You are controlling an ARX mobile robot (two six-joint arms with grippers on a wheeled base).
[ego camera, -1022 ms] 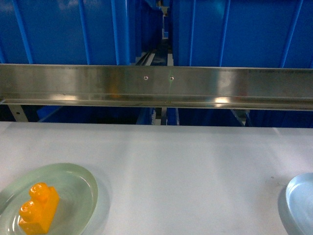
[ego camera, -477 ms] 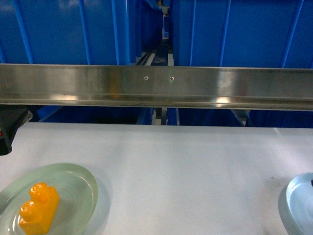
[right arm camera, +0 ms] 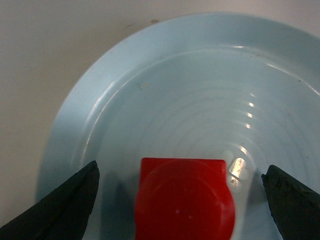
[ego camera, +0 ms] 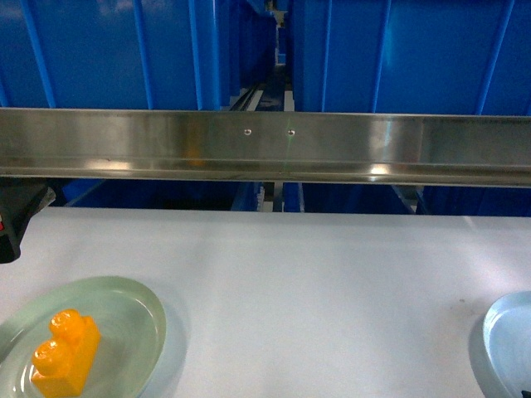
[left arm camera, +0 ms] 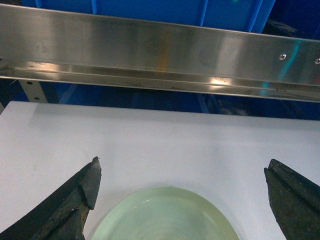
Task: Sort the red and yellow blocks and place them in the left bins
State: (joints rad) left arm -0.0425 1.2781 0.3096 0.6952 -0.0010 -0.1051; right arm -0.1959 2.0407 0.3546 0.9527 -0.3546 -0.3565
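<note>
Two dishes hold blocks: the yellow block (ego camera: 66, 352) lies in the green dish (ego camera: 141, 308) at near left, the red block (right arm camera: 184, 198) in the pale blue dish (right arm camera: 90, 115) at near right, both grippers, left (left arm camera: 181, 184) and right (right arm camera: 180, 185), spread wide.

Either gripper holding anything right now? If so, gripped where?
Nothing held. Left gripper is open over the green dish; right gripper is open, its fingers apart on either side of the red block on the blue plate.

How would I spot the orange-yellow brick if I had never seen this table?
Start at the long steel rail across the back, then drop to the white table's near left corner. A pale green oval dish sits there, and the orange-yellow block lies in it. The pale blue dish on the right holds a red block.
</note>
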